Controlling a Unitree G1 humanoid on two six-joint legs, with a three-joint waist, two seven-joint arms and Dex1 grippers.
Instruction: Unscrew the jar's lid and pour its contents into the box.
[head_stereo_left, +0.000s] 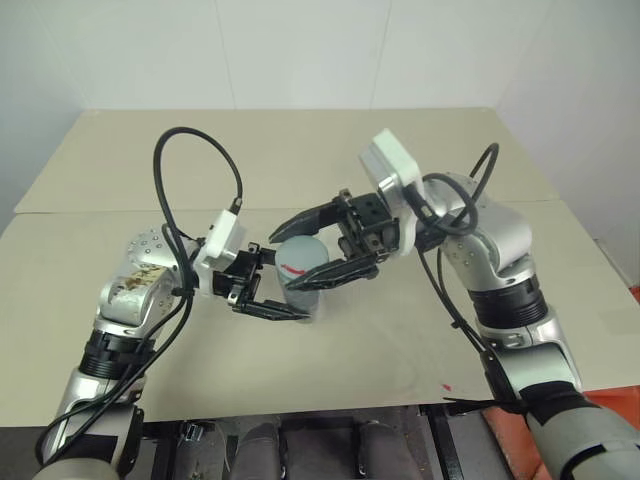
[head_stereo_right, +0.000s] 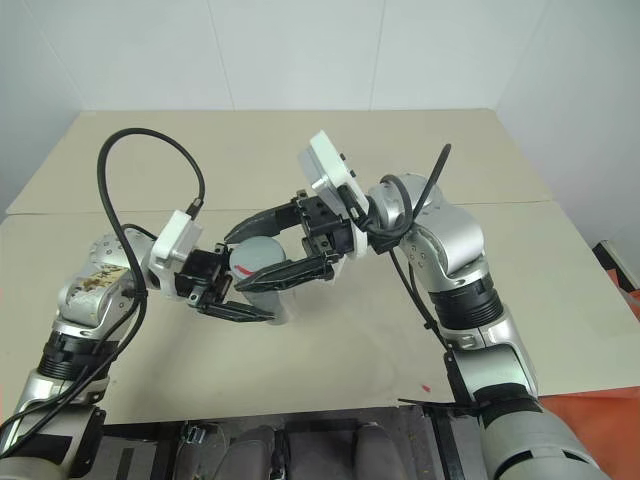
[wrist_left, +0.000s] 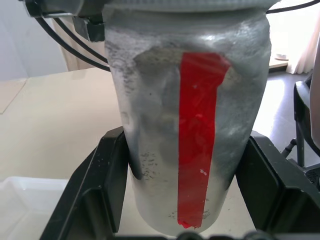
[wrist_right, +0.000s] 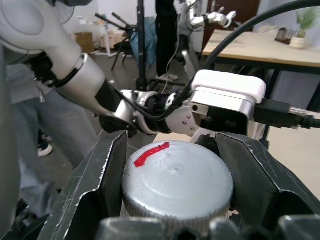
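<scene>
The jar (wrist_left: 192, 125) stands upright above the table (head_stereo_left: 420, 340), its body pinched between the two black fingers of the left gripper (head_stereo_left: 268, 288), which is clamped tight on it low down; in the left wrist view both pads press the clear wall on either side of the red stripe. The lid (wrist_right: 177, 185) is on the jar's mouth, its ribbed rim seated flush, with a red mark on top. The right gripper (head_stereo_left: 322, 245) reaches in from the opposite side and straddles the lid: one finger lies along each side of the cap, and in the right wrist view a thin gap shows by at least one finger, so it looks partly open around the lid and not squeezing it. My reading is a pause between twists, the fingers let go to re-seat for another turn.

The box (wrist_left: 30, 205) shows as a frosted corner below and beside the left fingers, near the jar's base. I cannot make out the contents through the clouded wall.

So the jar is lifted and braced, but unscrewing is unfinished; removing the lid and pouring into the box remain
</scene>
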